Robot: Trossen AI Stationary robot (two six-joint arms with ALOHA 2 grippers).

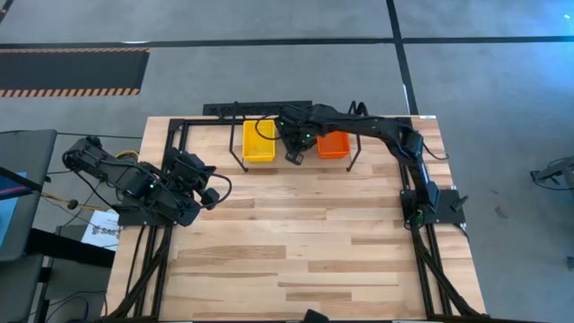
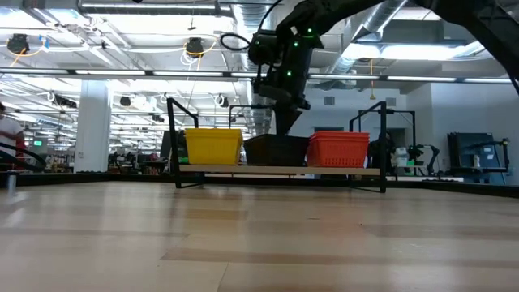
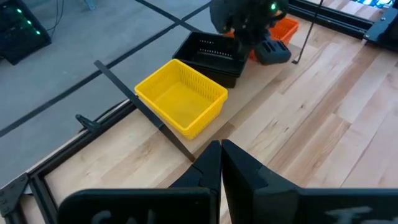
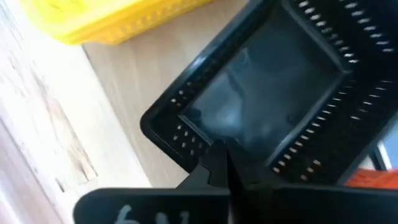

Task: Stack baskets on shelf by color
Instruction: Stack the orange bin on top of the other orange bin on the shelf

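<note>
Both arms: right over black basket (image 3: 211, 55) (left parked).

Grey concrete floor (image 1: 269, 22) with hazard-striped mat (image 1: 72, 72), bright ceiling strip lights (image 2: 154, 10), white column (image 2: 93, 122), distant workstations (image 2: 474, 158)

The high view looks straight down on the whole tabletop (image 1: 296, 251); the low view looks level across it. Both wrist views look past their own fingers (image 3: 219, 163), sharing the shelf (image 2: 280, 171), the right one closest.
</note>
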